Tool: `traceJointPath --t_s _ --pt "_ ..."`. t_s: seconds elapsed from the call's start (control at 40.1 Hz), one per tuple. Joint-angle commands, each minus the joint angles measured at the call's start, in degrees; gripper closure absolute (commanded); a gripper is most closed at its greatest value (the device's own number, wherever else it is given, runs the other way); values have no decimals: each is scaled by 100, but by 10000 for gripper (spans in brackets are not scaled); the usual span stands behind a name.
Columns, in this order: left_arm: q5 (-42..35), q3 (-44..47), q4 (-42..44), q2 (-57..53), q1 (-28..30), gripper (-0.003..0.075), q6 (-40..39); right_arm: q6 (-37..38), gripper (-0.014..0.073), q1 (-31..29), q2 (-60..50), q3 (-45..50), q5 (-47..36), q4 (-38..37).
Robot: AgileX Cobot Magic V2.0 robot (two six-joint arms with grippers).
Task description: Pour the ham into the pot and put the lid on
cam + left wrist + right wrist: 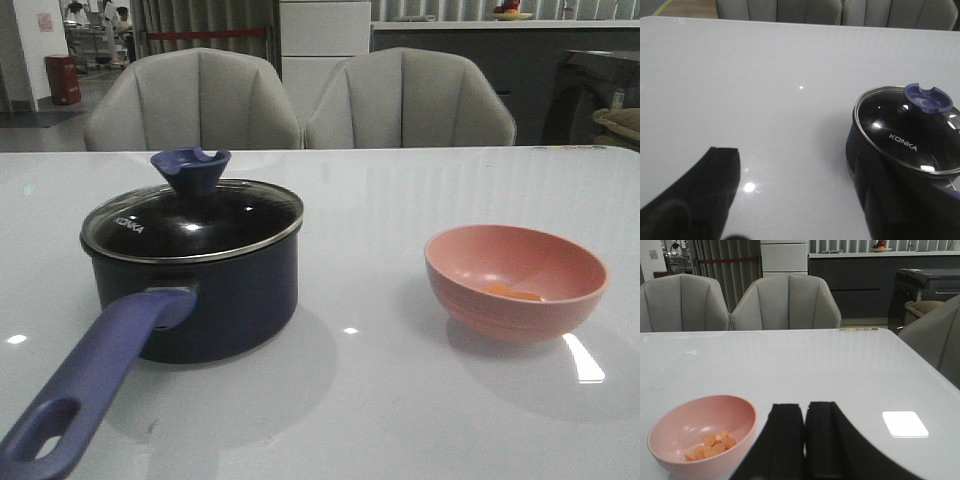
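Note:
The dark navy pot (235, 300) stands on the left of the white table with its purple-blue handle (90, 385) pointing toward me. The glass lid (190, 222) with the blue-purple knob (190, 170) sits on it. The ham (512, 293), several small orange pieces, lies in the pink bowl (480, 315) on the right. In the left wrist view my left gripper (795, 157) is open and empty, with the pot (856, 145) and lid (905, 132) beside one finger. In the right wrist view my right gripper (805, 410) is shut and empty, beside the bowl (742, 415) with the ham (710, 444). Neither gripper shows in the front view.
Two grey chairs (190, 100) (410, 100) stand behind the table's far edge. A bright window reflection (905, 423) lies on the tabletop near the right gripper. The table's right edge (935, 375) runs close by, with another chair past it.

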Motion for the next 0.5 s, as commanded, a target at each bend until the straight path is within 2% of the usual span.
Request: traceJointPath --t_s 0.0,0.2,0.474 --pt "-195 -453 -67 269 -70 149 -16 6 428 -36 -115 64 -481 -53" --pt "318 -1197 -4 1126 -497 69 -3 6 428 -36 -115 64 -481 -53" --pt "1010 -2634 -4 2856 -779 68 -3 6 428 -36 -115 64 -481 -53"
